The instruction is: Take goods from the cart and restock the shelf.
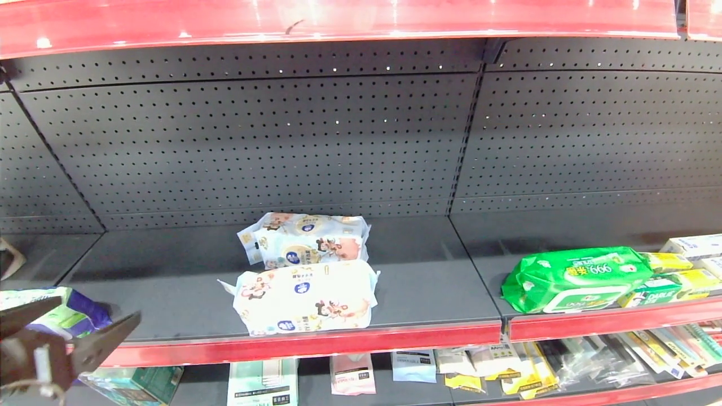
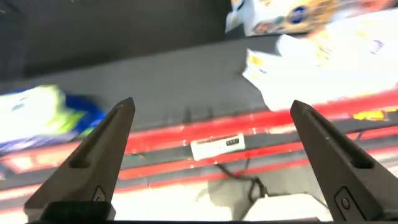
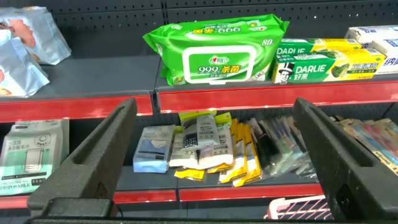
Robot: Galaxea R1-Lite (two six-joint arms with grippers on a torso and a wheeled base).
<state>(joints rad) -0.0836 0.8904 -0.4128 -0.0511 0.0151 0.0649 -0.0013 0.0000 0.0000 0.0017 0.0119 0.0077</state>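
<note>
Left hand [image 1: 99, 307], fingers apart, before the shelf [image 1: 304, 343]

Left hand [image 2: 212, 104]: dark grey, tapered fingers [image 2: 93, 158], a small round mark near each base.
Right hand [image 3: 216, 102]: black wedge fingers.

The location is a retail shop: pegboard-backed shelving [image 1: 169, 282] with red edge strips [image 1: 338, 341] carries packaged goods [image 1: 575, 279] and a price label [image 2: 217, 145].

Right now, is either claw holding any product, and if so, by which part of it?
Nothing is held. The left claw and the right claw are both open, and neither one grips any goods.
</note>
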